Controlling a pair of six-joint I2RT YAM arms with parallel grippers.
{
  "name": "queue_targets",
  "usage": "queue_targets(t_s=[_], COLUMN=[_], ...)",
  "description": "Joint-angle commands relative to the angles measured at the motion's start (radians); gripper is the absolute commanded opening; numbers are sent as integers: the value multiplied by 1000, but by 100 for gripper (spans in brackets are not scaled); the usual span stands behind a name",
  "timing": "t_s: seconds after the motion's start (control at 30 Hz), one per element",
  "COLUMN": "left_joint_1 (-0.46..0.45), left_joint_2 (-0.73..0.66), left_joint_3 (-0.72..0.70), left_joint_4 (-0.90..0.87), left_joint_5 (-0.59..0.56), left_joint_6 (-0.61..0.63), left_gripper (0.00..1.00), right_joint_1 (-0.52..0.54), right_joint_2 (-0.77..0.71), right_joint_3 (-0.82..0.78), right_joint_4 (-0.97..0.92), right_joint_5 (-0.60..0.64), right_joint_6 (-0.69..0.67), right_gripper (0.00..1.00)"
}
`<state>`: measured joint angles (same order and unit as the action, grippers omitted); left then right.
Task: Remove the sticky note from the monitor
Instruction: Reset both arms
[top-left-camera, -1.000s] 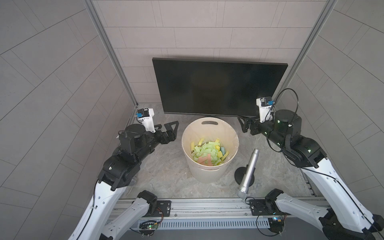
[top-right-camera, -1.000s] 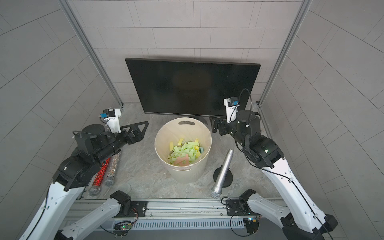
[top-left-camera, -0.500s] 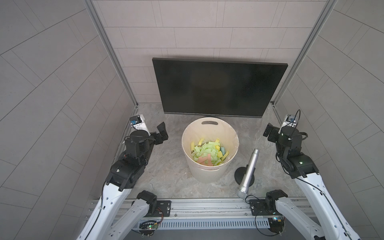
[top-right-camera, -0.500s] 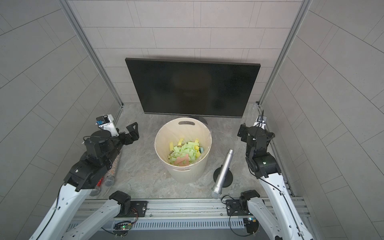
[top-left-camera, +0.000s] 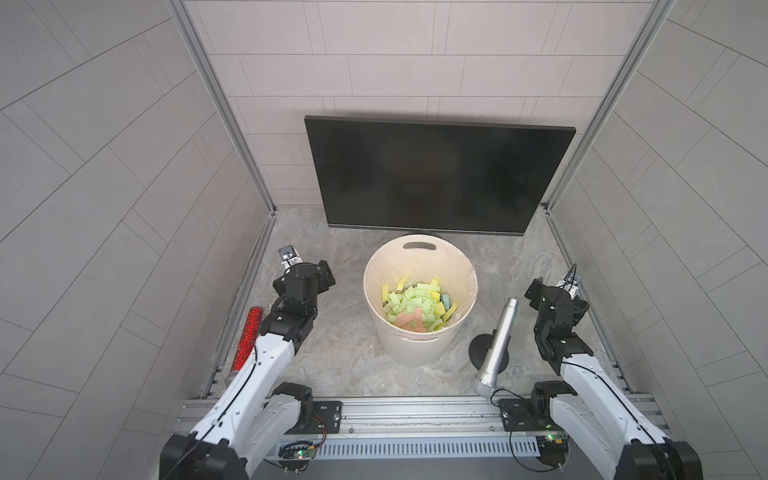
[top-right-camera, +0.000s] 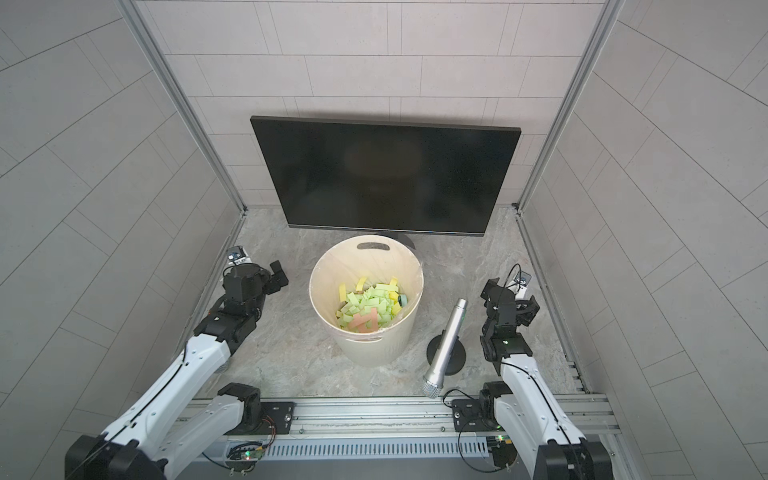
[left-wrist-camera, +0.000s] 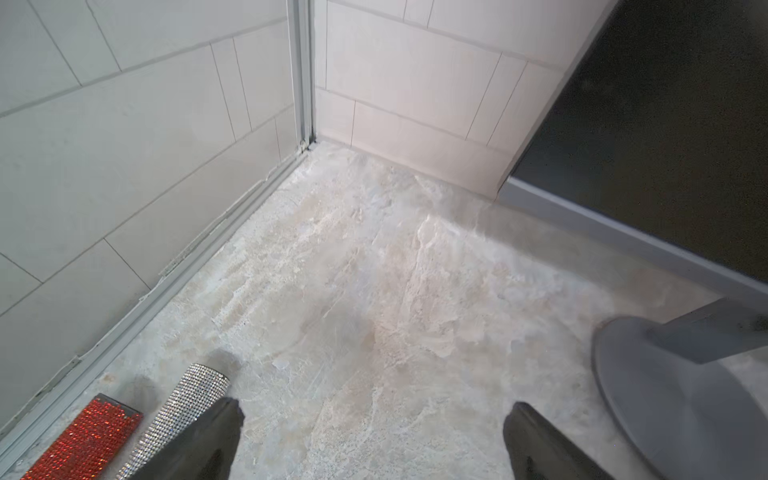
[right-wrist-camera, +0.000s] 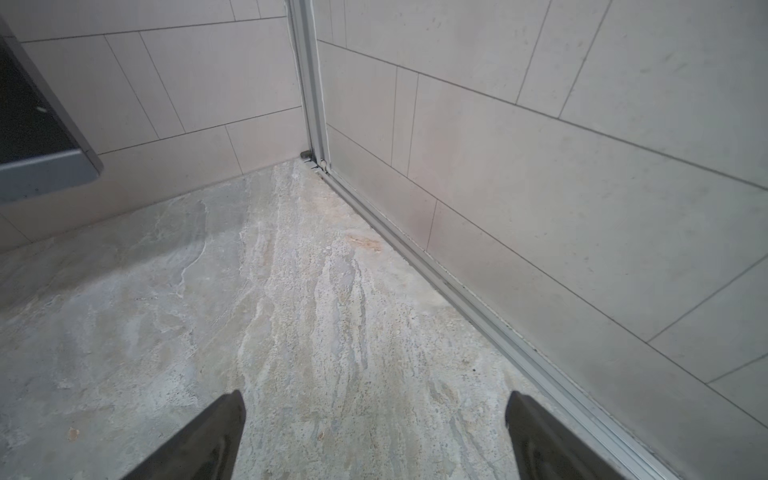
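The monitor (top-left-camera: 436, 174) is a wide black screen standing at the back wall, seen in both top views. Its screen is bare, and no sticky note shows on it. Several green, yellow and pink sticky notes (top-left-camera: 415, 305) lie in the cream bucket. My left gripper (top-left-camera: 305, 279) hangs low at the left wall, open and empty, with bare floor between its fingers (left-wrist-camera: 224, 432). My right gripper (top-left-camera: 557, 297) is low at the right wall, also open and empty, its fingers (right-wrist-camera: 536, 432) wide apart over the floor. Both are well short of the monitor.
The cream bucket (top-left-camera: 419, 353) stands mid-floor in front of the monitor. A silver microphone (top-left-camera: 498, 336) leans on a round black base to its right. A red glitter tube (top-left-camera: 248, 338) and a silver one (left-wrist-camera: 195, 395) lie along the left wall. The monitor's grey foot (left-wrist-camera: 665, 395) is near my left gripper.
Both arms have pulled back from beside the bucket and the monitor's lower edge toward the side walls and lower down. Both grippers stayed open.
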<state>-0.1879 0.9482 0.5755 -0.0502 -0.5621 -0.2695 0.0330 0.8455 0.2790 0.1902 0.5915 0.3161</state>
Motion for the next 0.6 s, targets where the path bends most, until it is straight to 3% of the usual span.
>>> queue_targets(t_s=[0.0,0.17,0.33,0.5,0.57], left_joint_1=[22,117,133,145,145], left_joint_2=[55,157,324,441,497], left_joint_3=[-54,-181,-186,-222,-215], left_joint_4=[204,435,585,825,861], left_joint_5=[3,94,149,276,357], left_joint_6=[95,128,175,198,230], left_gripper=[100,100,100,100,100], right_joint_1=[-1,-1,0,-5,-5], right_joint_2=[76,300,459,587,594], right_joint_3=[-14,9,28,40,60], right_joint_4=[244,425,574,707,662], right_joint_5=[-42,-114,-174,-264,-316], right_joint_6=[-45,-106,-144,-193,-207], right_gripper=[100,100,100,100,100])
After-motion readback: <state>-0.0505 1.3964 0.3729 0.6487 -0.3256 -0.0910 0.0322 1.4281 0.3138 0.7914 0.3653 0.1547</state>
